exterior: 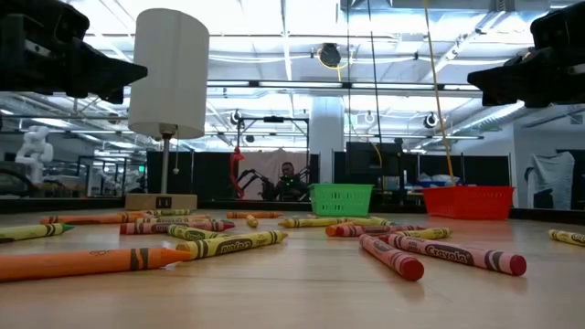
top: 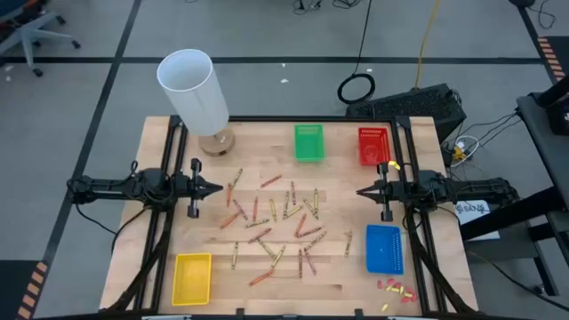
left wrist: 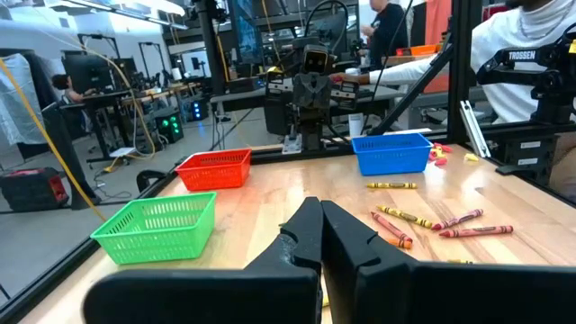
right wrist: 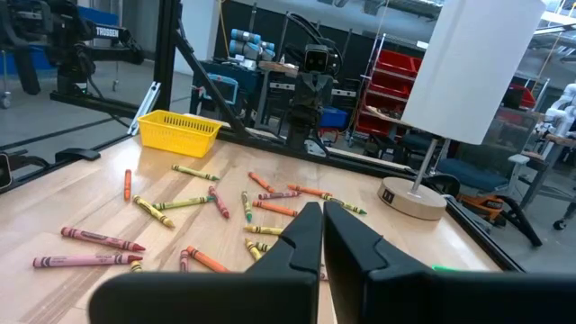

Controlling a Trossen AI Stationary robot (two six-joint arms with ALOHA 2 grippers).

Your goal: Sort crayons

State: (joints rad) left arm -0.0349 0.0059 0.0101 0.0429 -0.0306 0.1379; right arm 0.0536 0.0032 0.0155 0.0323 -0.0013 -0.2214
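So my left gripper point(top: 216, 188) is pinched closed with nothing in it, parked at the left edge of the table and pointing inward. The crayons point(top: 276, 222) are strewn straight out ahead of it, in the middle between both my grippers, lying at all sorts of angles with no common long axis. My right gripper point(top: 363, 192) is closed and empty too, facing back at them from the other side. Left looks slightly nearer the closest sticks. The overhead view shows the whole spread; my wrist cams only catch part of the scatter.
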